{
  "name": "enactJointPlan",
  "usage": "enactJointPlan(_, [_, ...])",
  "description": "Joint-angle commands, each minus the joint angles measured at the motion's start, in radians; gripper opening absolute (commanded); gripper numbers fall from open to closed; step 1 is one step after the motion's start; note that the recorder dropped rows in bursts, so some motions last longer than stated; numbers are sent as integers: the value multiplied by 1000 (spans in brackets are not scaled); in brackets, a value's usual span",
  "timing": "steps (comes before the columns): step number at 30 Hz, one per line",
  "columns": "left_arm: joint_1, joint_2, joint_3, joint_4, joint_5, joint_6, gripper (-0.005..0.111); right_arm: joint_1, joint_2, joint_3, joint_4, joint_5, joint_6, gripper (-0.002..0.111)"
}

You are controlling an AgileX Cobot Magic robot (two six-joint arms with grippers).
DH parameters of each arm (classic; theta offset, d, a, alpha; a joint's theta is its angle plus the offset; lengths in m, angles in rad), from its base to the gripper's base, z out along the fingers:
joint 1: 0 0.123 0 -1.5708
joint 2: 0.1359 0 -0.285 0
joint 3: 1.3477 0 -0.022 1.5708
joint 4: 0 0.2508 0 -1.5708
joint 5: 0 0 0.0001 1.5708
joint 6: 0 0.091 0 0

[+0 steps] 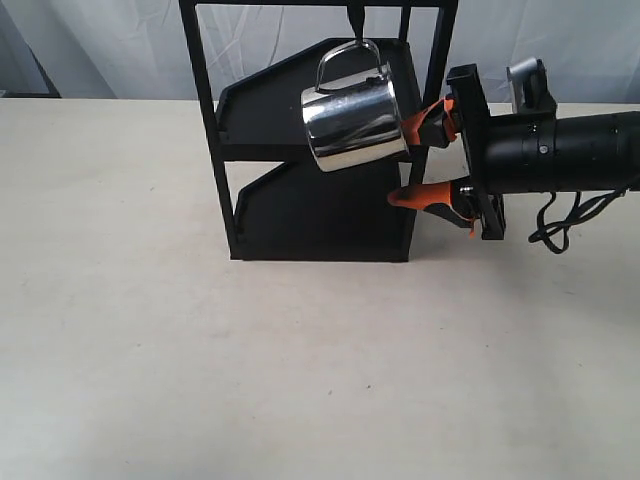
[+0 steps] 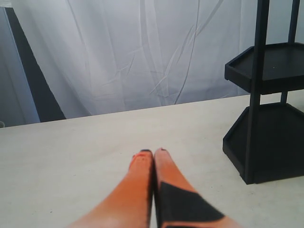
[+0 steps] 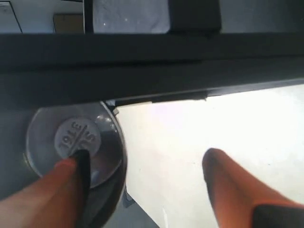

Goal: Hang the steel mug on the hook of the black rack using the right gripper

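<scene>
The steel mug (image 1: 352, 122) hangs tilted in front of the black rack (image 1: 318, 215), its thin handle looped up to the hook (image 1: 354, 16) under the top bar. My right gripper (image 1: 410, 160) is open just right of the mug. Its upper orange finger (image 1: 422, 122) is at the mug's mouth and its lower finger (image 1: 408, 197) is below the mug, apart from it. In the right wrist view the mug's round base (image 3: 76, 140) sits behind one finger (image 3: 66, 176), and the right gripper (image 3: 142, 164) gapes wide. My left gripper (image 2: 153, 152) is shut and empty over the table.
The rack (image 2: 263, 142) has two tray shelves and thin posts, and one of its bars (image 3: 152, 52) crosses the right wrist view. A pale table (image 1: 300, 360) spreads in front of it, and a white curtain (image 2: 142, 57) hangs behind.
</scene>
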Motion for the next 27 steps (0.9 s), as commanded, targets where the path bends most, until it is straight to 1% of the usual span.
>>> enactJointPlan(1, [-5, -5, 0, 1, -5, -2, 2, -3, -15, 1, 4, 24, -6, 66])
enactJointPlan(7, [-5, -5, 0, 1, -5, -2, 2, -7, -70, 1, -43, -45, -6, 66])
enactJointPlan(12, [-5, -5, 0, 1, -5, -2, 2, -50, -146, 1, -112, -74, 12, 66])
enactJointPlan(18, [-5, -5, 0, 1, -5, -2, 2, -96, -267, 1, -293, -82, 98, 66])
enactJointPlan(19, [-5, -5, 0, 1, -5, -2, 2, -96, -294, 1, -342, -82, 120, 62])
enactJointPlan(21, [-5, -5, 0, 1, -5, -2, 2, -95, -352, 1, -438, -82, 161, 47])
enactJointPlan(25, [-5, -5, 0, 1, -5, -2, 2, -95, -462, 3, -640, -65, 179, -1])
enactJointPlan(27, [-5, -5, 0, 1, -5, -2, 2, -95, -508, 3, -712, -4, 186, 2])
